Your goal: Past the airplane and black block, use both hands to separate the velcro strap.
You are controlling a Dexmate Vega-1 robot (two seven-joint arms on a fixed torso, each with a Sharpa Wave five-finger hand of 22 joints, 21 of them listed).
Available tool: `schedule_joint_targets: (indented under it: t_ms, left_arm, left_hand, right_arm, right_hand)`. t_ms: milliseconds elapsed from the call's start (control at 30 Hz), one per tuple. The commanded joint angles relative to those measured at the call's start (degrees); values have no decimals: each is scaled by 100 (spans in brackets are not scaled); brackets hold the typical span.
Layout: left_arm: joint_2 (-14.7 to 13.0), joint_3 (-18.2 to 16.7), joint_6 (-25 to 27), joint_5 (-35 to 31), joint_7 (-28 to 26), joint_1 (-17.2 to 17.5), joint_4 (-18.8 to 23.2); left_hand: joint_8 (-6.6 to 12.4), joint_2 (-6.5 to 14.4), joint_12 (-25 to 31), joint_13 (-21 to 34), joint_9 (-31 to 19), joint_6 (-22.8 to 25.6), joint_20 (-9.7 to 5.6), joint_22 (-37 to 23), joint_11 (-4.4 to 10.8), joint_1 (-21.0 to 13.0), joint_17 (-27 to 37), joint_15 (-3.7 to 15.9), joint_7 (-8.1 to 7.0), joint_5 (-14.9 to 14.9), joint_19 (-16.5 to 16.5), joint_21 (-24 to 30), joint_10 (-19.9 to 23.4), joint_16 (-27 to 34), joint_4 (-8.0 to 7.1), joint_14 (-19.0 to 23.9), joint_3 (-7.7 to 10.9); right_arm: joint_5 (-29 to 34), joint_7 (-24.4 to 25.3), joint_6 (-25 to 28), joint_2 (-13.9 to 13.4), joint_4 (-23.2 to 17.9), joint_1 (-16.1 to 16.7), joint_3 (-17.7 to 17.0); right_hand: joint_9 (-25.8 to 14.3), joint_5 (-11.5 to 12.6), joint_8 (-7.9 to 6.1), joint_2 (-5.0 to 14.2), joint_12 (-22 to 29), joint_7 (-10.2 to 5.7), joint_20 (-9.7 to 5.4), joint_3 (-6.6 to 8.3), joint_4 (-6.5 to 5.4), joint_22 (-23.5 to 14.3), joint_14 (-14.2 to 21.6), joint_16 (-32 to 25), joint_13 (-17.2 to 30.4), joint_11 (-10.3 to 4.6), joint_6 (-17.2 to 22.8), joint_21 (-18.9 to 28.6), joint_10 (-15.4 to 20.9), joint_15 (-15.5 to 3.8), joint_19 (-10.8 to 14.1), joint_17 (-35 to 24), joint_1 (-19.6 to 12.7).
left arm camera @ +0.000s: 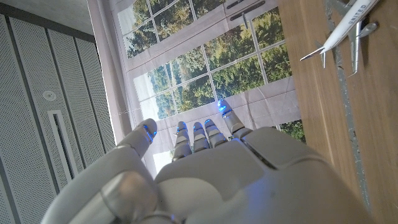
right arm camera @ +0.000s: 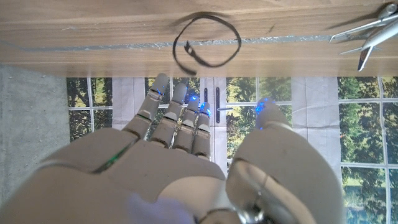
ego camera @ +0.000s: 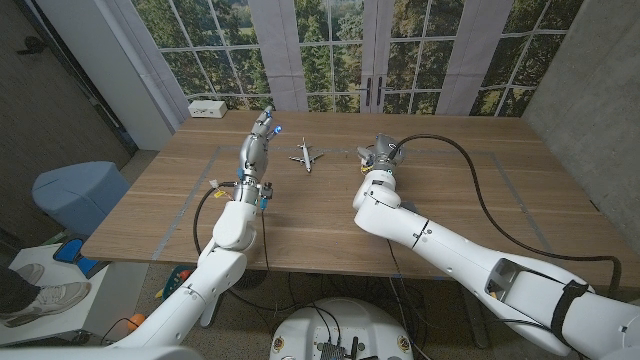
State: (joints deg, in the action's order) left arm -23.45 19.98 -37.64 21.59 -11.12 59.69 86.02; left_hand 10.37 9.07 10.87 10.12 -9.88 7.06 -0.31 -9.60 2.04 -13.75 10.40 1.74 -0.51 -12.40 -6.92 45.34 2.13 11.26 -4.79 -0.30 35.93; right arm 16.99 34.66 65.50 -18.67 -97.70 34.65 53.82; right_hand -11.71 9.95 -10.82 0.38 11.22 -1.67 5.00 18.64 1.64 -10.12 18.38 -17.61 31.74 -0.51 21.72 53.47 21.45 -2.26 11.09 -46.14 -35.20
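A robotics lab or test room: a plain wooden table point(ego camera: 330, 215) with tape lines marked on it, thick black cable point(ego camera: 480, 190) trailing across at three o'clock, and a forest-window printed backdrop point(ego camera: 330, 50) hung at twelve o'clock.

A: Head view?
B: Taken from high on the robot, looking down across the wooden table point(ego camera: 330, 215) toward the window wall point(ego camera: 330, 50); both arms enter from the bottom corners. Wide, far framing.

A: Left wrist view?
B: Shot close along the palm of the left hand point(left arm camera: 205, 168), fingers reaching toward the window; picture turned, table edge seen upright at one side, airplane point(left arm camera: 342, 34) caught on it.

A: Right wrist view?
B: Close along the palm of the right hand point(right arm camera: 186, 162), turned upside down; table shown above the window. Velcro strap point(right arm camera: 206, 40) seen.

A: Overlap?
B: Airplane point(ego camera: 306, 157), table and window are shared by all three.
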Motion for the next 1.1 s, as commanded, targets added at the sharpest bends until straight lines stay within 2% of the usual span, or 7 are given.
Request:
schedule_joint_targets:
  t_ms: [33,300,467,567,733,933,1100]
  left_arm:
    - [-36,-26,60,-67,-67,108,159]
    - [-72,-65,132,-41,-98,170,256]
    - [-113,-100,239,131,-52,206,338]
    - [-154,-131,337,286,-1,222,396]
    - [-250,-189,539,561,99,243,495]
    - [-384,-261,833,968,268,264,611]
    - [-485,-326,1010,1190,354,280,667]
  left_hand:
    - [-14,230,8,-2,4,24,-15,-12,-6,-75,-7,3,-15,-20,10,-19,-1,-18,-1,-2,58]
    - [-18,209,7,-3,5,14,-12,-12,-11,-70,-11,2,-15,-7,14,-44,-4,-27,8,-18,101]
    - [-22,204,4,-3,5,2,-11,-11,-17,-68,-12,6,-11,0,16,-57,-11,-32,12,-27,125]
    - [-23,205,2,-3,6,-2,-7,-11,-17,-68,-14,1,-11,5,7,-72,-16,-36,17,-38,147]
    - [-27,207,-4,-4,6,-18,-1,-11,-30,-69,-15,-7,-1,11,1,-90,-35,-44,24,-60,177]
    - [-32,209,-16,-4,6,-40,8,-12,-43,-68,-16,-22,4,20,-9,-114,-72,-52,31,-87,214]
    - [-33,210,-21,-4,6,-52,13,-13,-48,-62,-14,-32,17,28,-22,-137,-94,-55,31,-107,243]
  right_arm:
    - [-361,410,-1798,-527,-523,771,-653]
    - [-623,366,-3246,-792,-536,1129,-1038]
    - [-880,194,-4223,-928,-418,1292,-1284]
    - [-1129,-26,-4835,-1009,-324,1374,-1451]
    - [-1502,-440,-5776,-1118,-92,1454,-1670]
    - [-2054,-909,-6778,-1106,257,1557,-1945]
    - [-2469,-1245,-7423,-1026,540,1622,-2129]
  right_hand:
    - [0,19,-19,66,-34,-15,-40,-42,-130,-2,-126,88,-48,41,-71,-58,-107,-80,-79,74,288]
    - [22,42,-42,406,-28,-64,-230,-47,-328,9,-321,249,-184,27,-59,-174,-189,-83,-152,247,659]
    - [37,58,-53,675,-47,-59,-572,53,-380,24,-511,437,-311,11,-20,-286,-276,-146,-218,462,787]
    - [43,54,-58,776,-55,-28,-690,99,-399,31,-568,499,-370,24,5,-340,-319,-186,-254,552,837]
    - [48,41,-67,848,-50,15,-748,126,-439,36,-646,561,-434,46,51,-415,-332,-175,-338,644,921]
    - [51,24,-62,869,-41,31,-833,113,-501,40,-748,617,-498,74,67,-463,-327,-207,-341,731,1050]
    - [55,36,-84,980,-29,103,-915,134,-622,40,-773,629,-573,36,161,-501,-305,-263,-314,818,1205]
